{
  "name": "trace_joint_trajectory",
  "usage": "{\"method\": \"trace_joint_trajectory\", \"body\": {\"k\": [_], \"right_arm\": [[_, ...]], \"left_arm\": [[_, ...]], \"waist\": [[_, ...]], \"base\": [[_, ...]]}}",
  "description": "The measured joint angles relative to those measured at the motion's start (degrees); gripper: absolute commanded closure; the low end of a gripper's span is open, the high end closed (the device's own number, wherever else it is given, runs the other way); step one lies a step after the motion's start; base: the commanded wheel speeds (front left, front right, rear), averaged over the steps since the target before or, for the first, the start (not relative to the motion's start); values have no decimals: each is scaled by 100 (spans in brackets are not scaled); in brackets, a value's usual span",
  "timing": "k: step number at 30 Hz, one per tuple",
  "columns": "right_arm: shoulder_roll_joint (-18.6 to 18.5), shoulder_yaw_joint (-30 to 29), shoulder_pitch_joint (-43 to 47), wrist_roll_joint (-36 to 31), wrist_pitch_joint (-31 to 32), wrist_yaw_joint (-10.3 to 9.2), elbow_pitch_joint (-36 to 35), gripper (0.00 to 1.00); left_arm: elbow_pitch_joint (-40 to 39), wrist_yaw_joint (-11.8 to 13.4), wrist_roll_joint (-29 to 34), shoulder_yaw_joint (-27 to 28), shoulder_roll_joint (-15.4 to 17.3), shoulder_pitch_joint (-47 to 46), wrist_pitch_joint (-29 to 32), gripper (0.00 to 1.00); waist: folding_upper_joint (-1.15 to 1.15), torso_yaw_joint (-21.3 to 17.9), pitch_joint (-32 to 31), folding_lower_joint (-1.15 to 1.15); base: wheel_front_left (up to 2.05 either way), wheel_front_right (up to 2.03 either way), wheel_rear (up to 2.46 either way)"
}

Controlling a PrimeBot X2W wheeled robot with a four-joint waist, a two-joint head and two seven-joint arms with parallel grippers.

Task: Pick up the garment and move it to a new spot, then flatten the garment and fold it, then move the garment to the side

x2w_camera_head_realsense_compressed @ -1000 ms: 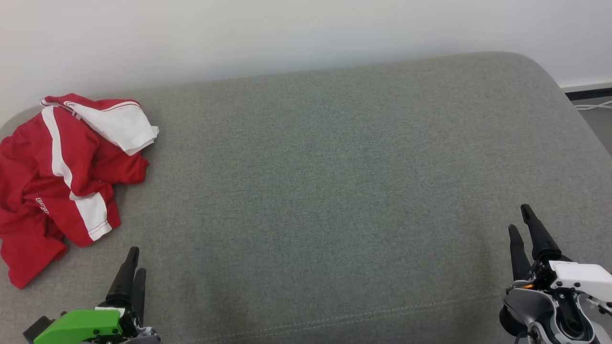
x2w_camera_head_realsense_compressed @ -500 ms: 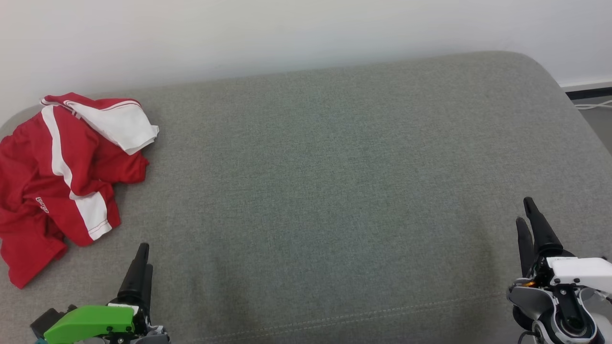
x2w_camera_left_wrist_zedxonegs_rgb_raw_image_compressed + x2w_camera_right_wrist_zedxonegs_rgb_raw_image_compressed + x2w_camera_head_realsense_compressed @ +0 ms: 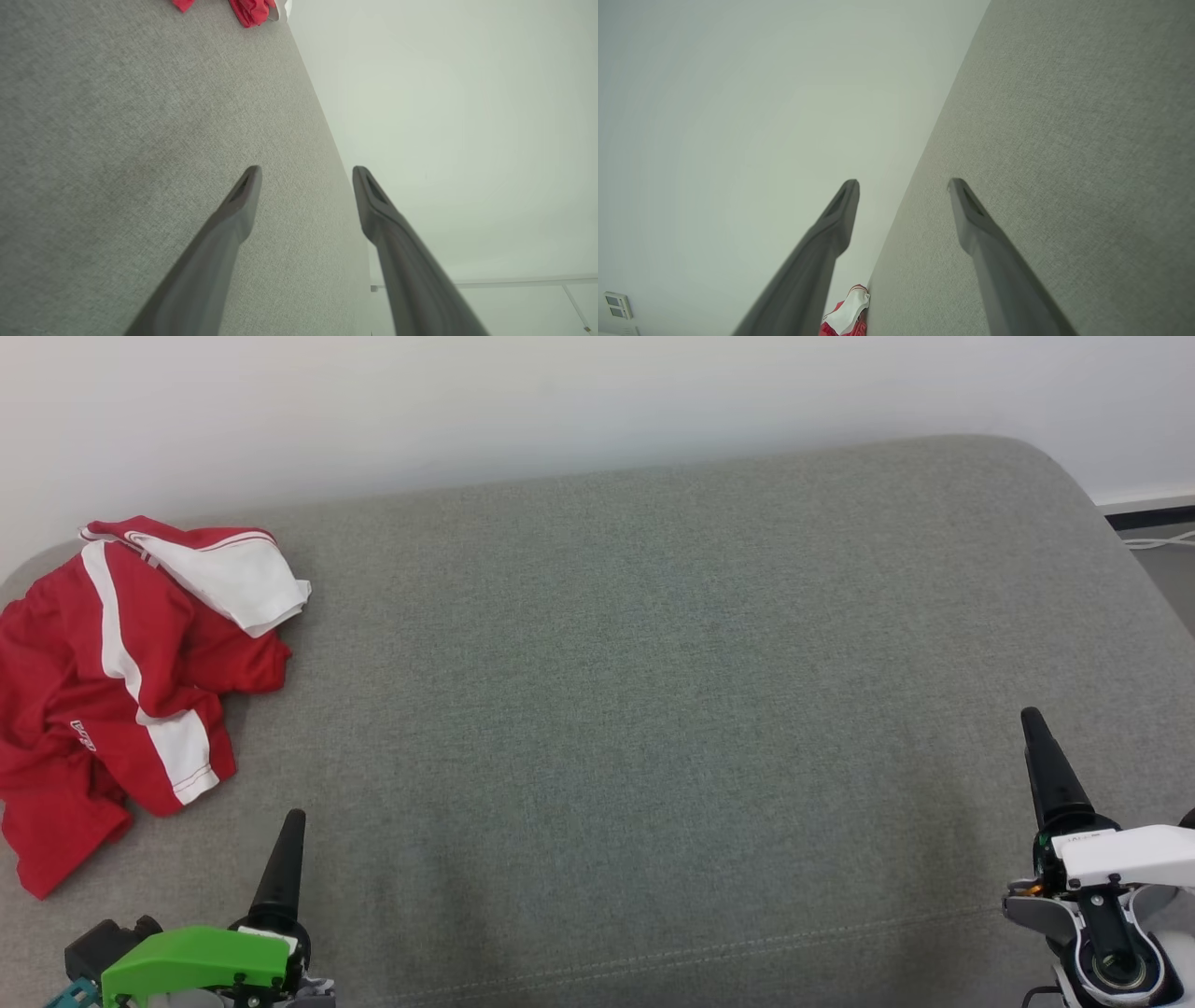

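The garment (image 3: 112,681) is a crumpled red shirt with white stripes and a white sleeve, lying at the far left of the grey cushioned surface (image 3: 653,663). A strip of its red cloth shows at the top of the left wrist view (image 3: 250,9), and a red and white bit at the bottom of the right wrist view (image 3: 847,317). My left gripper (image 3: 285,863) stands at the lower left, just right of the garment's near end and apart from it. In its own view the left gripper (image 3: 306,175) is open and empty. My right gripper (image 3: 1046,770) stands at the lower right, and the right gripper (image 3: 903,186) is open and empty too.
A white wall (image 3: 560,401) runs behind the cushioned surface. At the far right, past the rounded corner, a dark skirting strip and white cables (image 3: 1158,541) lie on the floor. A wall socket (image 3: 616,305) shows in the right wrist view.
Both grippers have turned at the wrist, so each now shows one finger edge-on in the head view. The left has shifted slightly right, the right slightly up. The garment has not moved.
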Motion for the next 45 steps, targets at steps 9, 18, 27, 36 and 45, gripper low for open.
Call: {"method": "trace_joint_trajectory", "body": {"k": [9, 18, 27, 36, 45], "right_arm": [[-82, 76, 0, -928, -120, -110, -190, 0], [-296, 288, 1, -2042, -279, -209, -299, 0], [-411, 488, 2, -2934, -419, -302, -349, 0], [-576, 654, 2, -3750, -549, -310, -345, 0], [-645, 777, 0, -4465, -680, -355, -330, 0]], "left_arm": [[7, 103, 708, -192, 87, -21, -174, 0], [8, 247, 1491, -320, 143, -78, -330, 0], [-51, 357, 2375, -360, 156, -159, -465, 0], [-131, 456, 3192, -435, 164, -162, -623, 0], [-162, 509, 3923, -450, 164, -162, -758, 0]], "waist": [[0, -10, -5, 0], [0, -23, -15, 0], [0, -24, -19, 0], [0, -26, -30, 0], [0, -15, -30, 0]], "base": [[0, 0, 0], [0, 0, 0], [0, 0, 0], [0, 0, 0], [0, 0, 0]]}}
